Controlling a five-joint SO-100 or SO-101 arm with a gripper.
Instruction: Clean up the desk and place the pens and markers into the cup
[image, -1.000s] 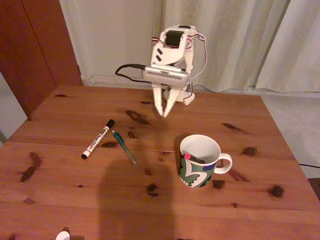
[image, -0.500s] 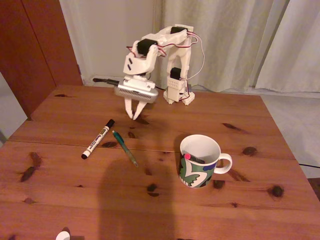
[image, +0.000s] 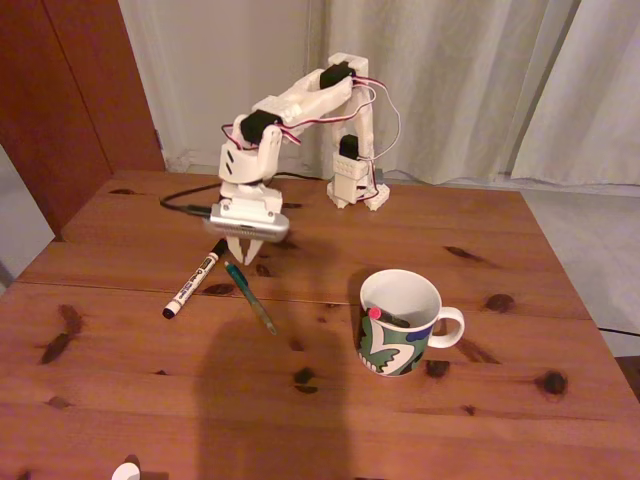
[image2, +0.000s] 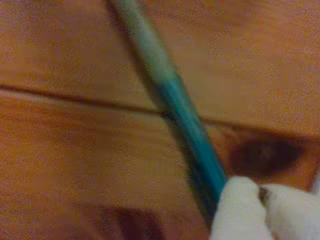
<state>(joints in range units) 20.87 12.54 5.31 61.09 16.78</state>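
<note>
On the reddish wooden desk (image: 130, 390) lie a white marker (image: 193, 279) with a black cap and a thin green pen (image: 250, 297), side by side left of centre. My gripper (image: 240, 258) hangs low over the pen's far end, close to the marker's cap. In the wrist view the green pen (image2: 185, 115) runs diagonally across the planks and passes behind my white fingertips (image2: 235, 210); the gripper (image2: 260, 200) looks shut, its tips together beside the pen. The patterned white cup (image: 398, 322) stands to the right, with a black pen's red end (image: 375, 313) showing inside.
The arm's base (image: 355, 190) stands at the desk's far edge before pale curtains. A black cable (image: 185, 208) trails from the wrist to the left. A small white object (image: 125, 470) sits at the near edge. Bare wood lies between the pens and the cup.
The arm has swung left and come down from above the desk's middle to just over the green pen's far end. Pens, marker and cup have stayed put.
</note>
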